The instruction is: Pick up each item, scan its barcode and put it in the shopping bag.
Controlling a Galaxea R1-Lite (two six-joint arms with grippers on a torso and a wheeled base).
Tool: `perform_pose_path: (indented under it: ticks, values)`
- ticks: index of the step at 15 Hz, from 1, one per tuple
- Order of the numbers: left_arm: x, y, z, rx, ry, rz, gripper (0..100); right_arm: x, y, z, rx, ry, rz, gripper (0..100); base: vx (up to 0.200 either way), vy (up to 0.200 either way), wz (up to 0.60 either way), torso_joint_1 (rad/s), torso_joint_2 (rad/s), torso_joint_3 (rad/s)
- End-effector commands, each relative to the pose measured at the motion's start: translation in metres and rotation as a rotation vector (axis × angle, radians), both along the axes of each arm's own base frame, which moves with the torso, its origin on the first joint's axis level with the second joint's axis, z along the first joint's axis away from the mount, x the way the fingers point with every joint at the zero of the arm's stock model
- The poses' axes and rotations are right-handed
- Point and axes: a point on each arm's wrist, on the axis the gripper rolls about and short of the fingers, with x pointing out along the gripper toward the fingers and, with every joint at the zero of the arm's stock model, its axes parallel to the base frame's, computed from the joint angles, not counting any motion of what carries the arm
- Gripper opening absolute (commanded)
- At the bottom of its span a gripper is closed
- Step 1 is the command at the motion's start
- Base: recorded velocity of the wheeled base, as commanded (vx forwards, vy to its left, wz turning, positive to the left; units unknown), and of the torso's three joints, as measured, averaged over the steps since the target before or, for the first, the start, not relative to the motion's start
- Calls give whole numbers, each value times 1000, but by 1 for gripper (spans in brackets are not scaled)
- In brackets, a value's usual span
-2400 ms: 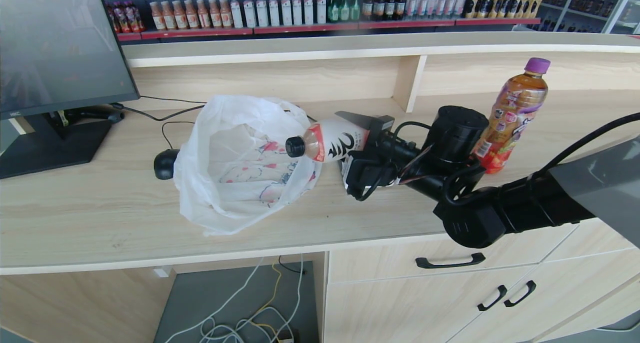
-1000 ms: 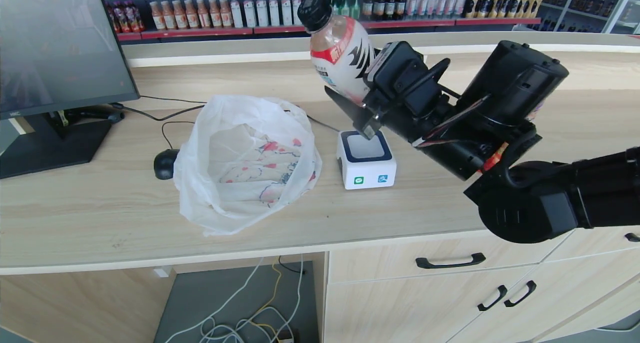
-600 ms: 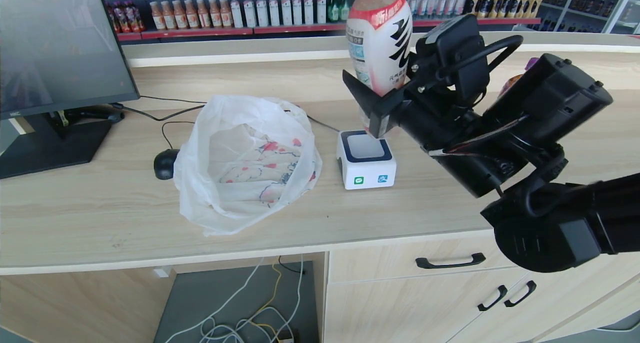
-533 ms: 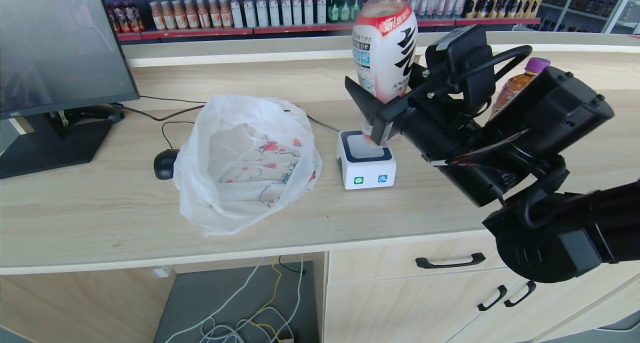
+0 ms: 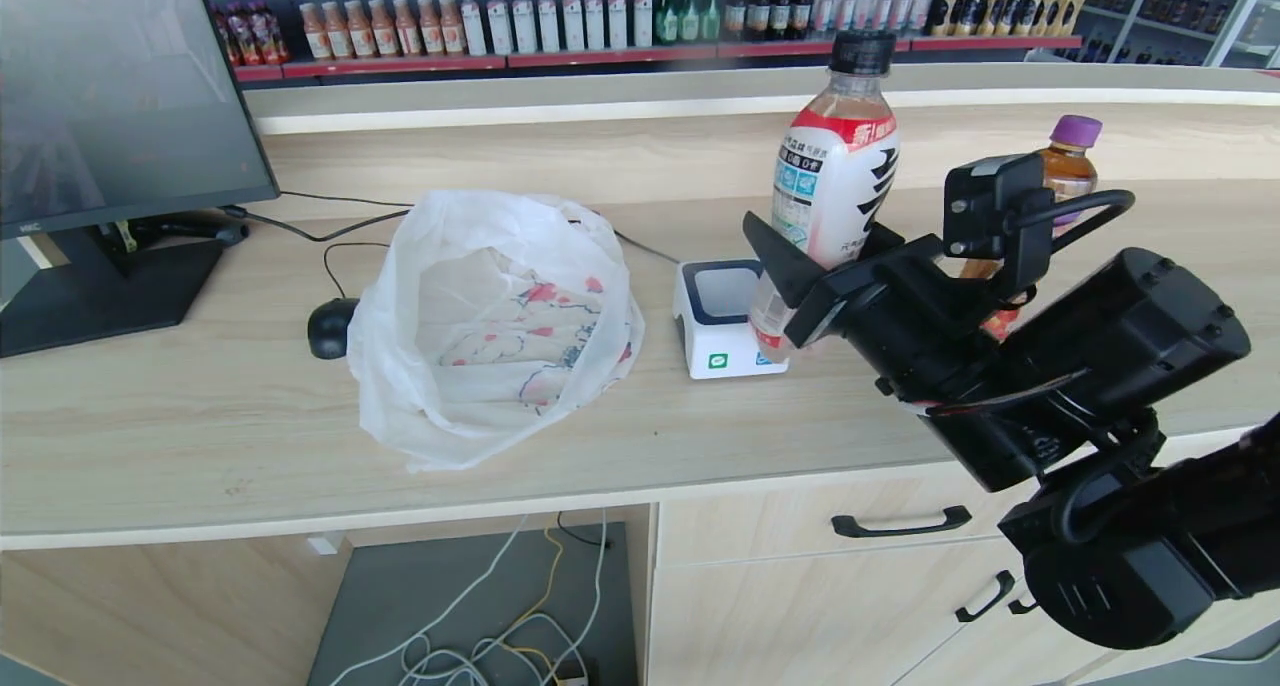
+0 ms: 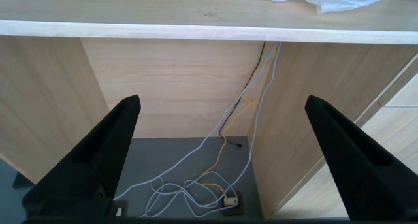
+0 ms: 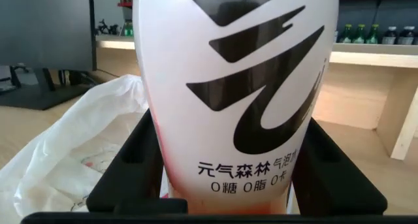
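Observation:
My right gripper (image 5: 815, 281) is shut on a white-labelled drink bottle (image 5: 828, 191) with a black cap. The bottle is held up, slightly tilted, over the right part of the white scanner box (image 5: 712, 326) on the counter. In the right wrist view the bottle (image 7: 238, 87) sits between the black fingers (image 7: 124, 165). The white shopping bag (image 5: 490, 316) lies open on the counter, left of the scanner; it also shows in the right wrist view (image 7: 72, 145). An amber bottle with a purple cap (image 5: 1066, 151) stands behind my right arm. My left gripper (image 6: 222, 159) hangs open below the counter edge, holding nothing.
A monitor (image 5: 120, 96) on its stand fills the counter's left end, with a black mouse (image 5: 327, 328) and cables beside the bag. Shelves of bottles (image 5: 640, 16) line the back wall. Drawers (image 5: 900, 521) and loose cables (image 6: 215, 178) lie under the counter.
My right gripper lifted the bottle from lying near the bag, turned it nearly upright, and has since lowered it to the right, over the right part of the scanner. The bag and scanner have not moved.

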Motion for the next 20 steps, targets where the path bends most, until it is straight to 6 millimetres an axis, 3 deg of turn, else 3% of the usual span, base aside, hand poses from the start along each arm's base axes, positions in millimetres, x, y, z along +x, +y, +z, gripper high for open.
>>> perform_pose_path:
  ticks: [1,7,20]
  values:
    - [0,0,0,0,-1,0,100,2,-1,-2,5,7,-2,0,0,0,0,0,0,0]
    - [0,0,0,-2,1,0,100,15,2,6,37,-25,-9,0,0,0,0,0,0,0]
    - [0,0,0,-3,-1,2,100,10,-27,15,62,-27,-65,0,0,200,0,2,2,2]
